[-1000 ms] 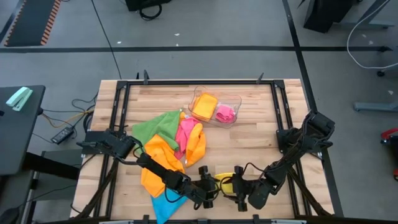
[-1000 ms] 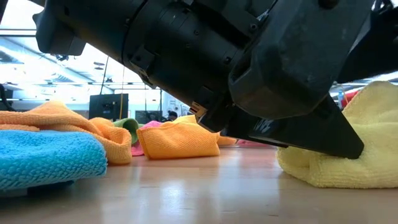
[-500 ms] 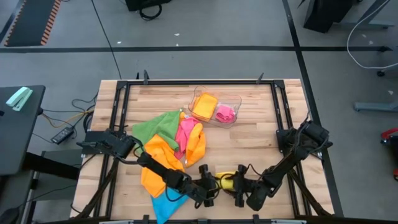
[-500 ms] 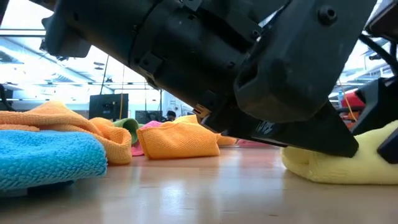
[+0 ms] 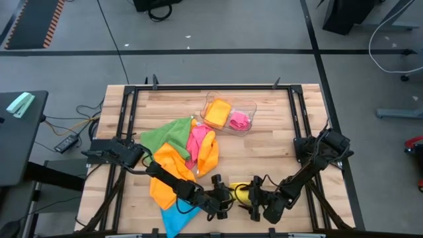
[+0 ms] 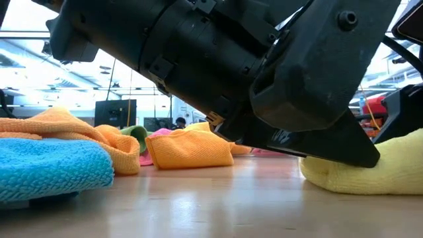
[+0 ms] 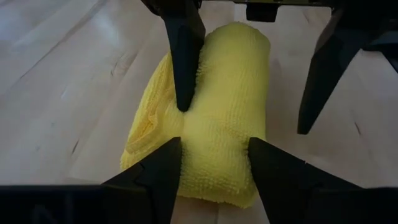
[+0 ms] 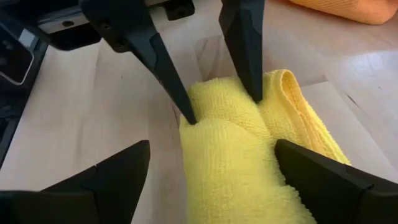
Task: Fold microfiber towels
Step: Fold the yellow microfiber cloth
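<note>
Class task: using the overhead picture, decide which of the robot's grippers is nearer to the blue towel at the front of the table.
Left. The left gripper works just beside the blue towel, pinching the yellow towel. The right gripper stands open on the yellow towel's far side, farther off.

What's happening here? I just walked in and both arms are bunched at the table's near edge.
Both arms are working one yellow towel at the table's front edge. The left gripper pinches one end of it; the right gripper is open, one finger on the towel's other end, one standing clear beside it. More towels, green, pink, orange and blue, lie heaped to the left, unfolded.
</note>
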Motion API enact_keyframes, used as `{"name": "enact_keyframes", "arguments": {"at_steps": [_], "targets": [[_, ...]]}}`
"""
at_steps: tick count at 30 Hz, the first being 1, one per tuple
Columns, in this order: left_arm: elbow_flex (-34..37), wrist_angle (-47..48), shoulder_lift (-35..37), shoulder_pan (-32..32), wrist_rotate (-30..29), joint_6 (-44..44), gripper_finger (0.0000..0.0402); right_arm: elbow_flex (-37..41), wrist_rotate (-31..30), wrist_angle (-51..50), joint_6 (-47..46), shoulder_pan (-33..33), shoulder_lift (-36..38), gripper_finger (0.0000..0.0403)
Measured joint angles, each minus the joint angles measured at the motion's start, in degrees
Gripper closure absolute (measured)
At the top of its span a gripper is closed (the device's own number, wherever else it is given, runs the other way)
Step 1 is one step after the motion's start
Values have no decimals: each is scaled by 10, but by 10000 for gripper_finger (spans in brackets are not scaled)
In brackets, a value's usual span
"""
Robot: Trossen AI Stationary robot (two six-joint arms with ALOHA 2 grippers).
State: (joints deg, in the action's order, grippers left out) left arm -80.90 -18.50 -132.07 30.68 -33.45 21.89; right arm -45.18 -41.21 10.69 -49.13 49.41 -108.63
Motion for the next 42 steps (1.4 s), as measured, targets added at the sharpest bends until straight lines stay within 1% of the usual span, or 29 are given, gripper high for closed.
{"name": "enact_keyframes", "arguments": {"at_steps": [4, 7, 9, 12, 15, 19, 24, 26, 29, 33, 37, 42], "targets": [[0, 0, 0, 0, 2, 0, 209, 3, 6, -11, 39, 0, 41, 44], [0, 0, 0, 1, 2, 0, 207, 2, -7, -10, 77, 0, 77, 49], [0, 0, 0, 1, 2, 0, 205, 2, -33, -21, 95, 5, 88, 52], [0, 0, 0, 1, 2, 0, 205, 2, -88, -38, 106, 11, 87, 56], [0, 1, 0, 1, 2, 0, 208, 1, -108, -54, 93, 7, 68, 59], [0, 1, 0, 1, 2, 0, 207, 1, -109, -53, 69, -2, 22, 60], [0, 4, 0, 1, 2, 0, 206, -2, -119, -42, -10, 5, -41, 61], [0, 4, 0, 1, 2, 0, 209, -2, -127, -43, -26, 11, -47, 61], [0, 4, 0, 1, 2, 0, 208, -1, -133, -59, -24, 20, -31, 61], [0, 4, 0, 1, 2, 0, 205, 2, -136, -95, 3, 27, 20, 61], [0, 5, 0, 1, 2, 0, 209, 2, -145, -102, 36, 20, 65, 61], [0, 6, 0, 2, 2, 0, 211, 1, -151, -119, 49, 11, 84, 61]]}}
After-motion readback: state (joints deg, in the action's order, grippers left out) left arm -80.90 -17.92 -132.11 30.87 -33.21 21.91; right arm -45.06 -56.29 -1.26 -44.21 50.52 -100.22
